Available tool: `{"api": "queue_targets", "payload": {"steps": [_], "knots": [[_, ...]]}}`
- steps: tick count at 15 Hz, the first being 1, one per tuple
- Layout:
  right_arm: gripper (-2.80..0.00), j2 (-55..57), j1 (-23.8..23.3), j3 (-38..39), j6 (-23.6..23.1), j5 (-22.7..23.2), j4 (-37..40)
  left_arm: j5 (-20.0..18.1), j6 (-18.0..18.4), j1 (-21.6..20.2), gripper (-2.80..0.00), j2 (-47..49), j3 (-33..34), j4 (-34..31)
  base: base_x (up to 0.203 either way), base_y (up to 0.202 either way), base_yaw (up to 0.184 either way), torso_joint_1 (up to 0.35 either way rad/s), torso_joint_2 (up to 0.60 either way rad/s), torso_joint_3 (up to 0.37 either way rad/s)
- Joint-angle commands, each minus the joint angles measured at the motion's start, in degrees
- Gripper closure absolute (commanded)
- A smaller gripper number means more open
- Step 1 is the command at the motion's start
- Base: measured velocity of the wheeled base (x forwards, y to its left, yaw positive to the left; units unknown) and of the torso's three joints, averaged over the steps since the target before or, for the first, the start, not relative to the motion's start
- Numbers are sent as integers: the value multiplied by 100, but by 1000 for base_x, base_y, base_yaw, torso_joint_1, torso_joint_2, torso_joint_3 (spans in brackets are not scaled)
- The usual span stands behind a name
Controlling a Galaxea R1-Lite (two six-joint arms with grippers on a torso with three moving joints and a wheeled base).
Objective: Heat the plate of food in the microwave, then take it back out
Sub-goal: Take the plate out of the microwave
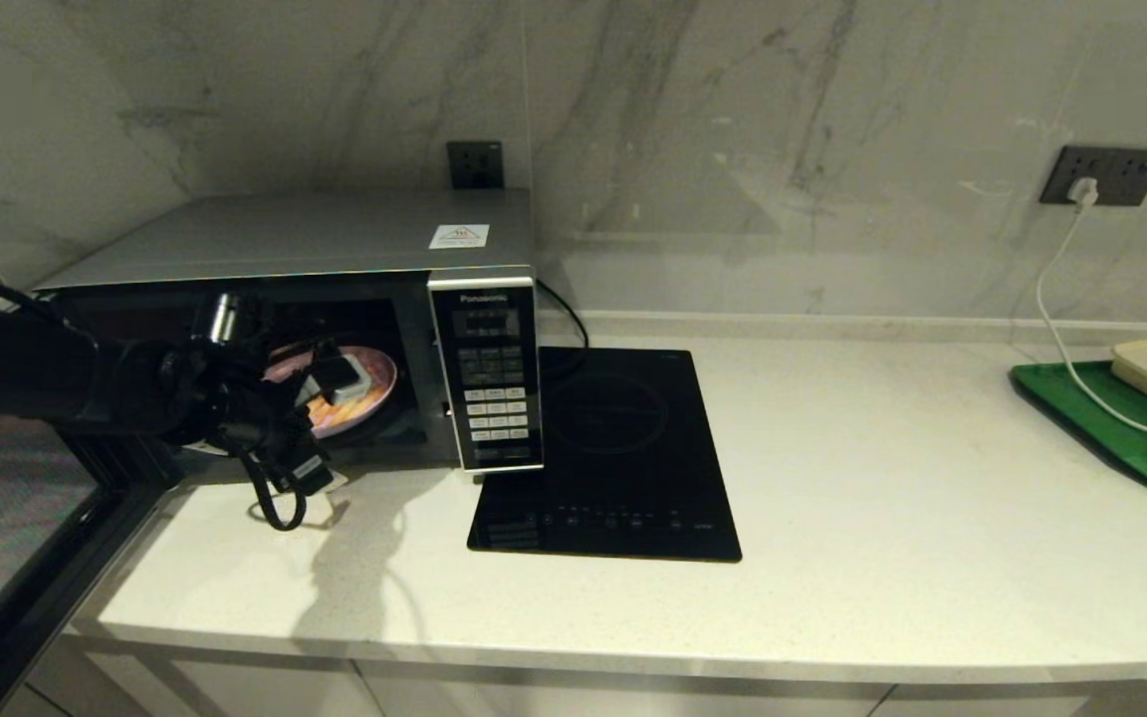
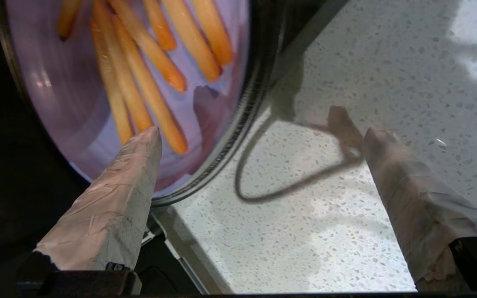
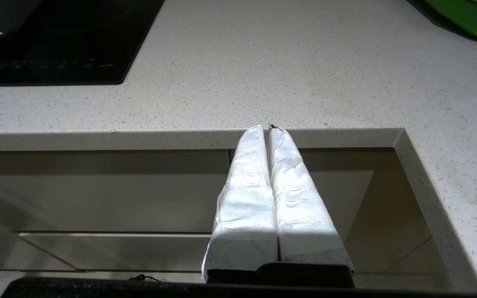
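Inside the Panasonic microwave (image 1: 335,299), plate of food (image 1: 374,383), left end effector (image 1: 335,383) released.

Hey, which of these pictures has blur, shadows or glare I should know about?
Head view: dim, the left arm's shadow falls on the counter below the microwave. Left wrist view: plate of food sharp, with shadows and a small glare on it, a cable's looped shadow on the counter. Right wrist view: sharp, evenly lit.

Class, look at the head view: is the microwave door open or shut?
Open. The microwave shows its bare cavity with the plate of food inside, and the door hangs swung out at the left.
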State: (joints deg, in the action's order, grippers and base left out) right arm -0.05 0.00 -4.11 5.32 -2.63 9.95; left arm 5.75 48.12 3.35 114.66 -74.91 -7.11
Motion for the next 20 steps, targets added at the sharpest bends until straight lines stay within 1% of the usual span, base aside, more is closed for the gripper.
{"api": "queue_targets", "payload": {"steps": [1, 6, 8, 20], "knots": [[0, 5, 0, -2, 5, 0, 7, 1, 22, 22, -280, 47, 80, -1, 0, 0, 0, 0, 0, 0], [0, 5, 2, -2, 5, 0, 7, -17, 5, 69, -280, 100, 161, 8, 0, 0, 0, 0, 0, 0], [0, 5, 2, -2, 4, 0, 7, -161, -13, 69, -280, 118, 232, 16, 0, 0, 0, 0, 0, 0], [0, 5, 9, -2, 5, 0, 7, -169, -22, 67, -280, 195, 183, 45, 0, 0, 0, 0, 0, 0]]}}
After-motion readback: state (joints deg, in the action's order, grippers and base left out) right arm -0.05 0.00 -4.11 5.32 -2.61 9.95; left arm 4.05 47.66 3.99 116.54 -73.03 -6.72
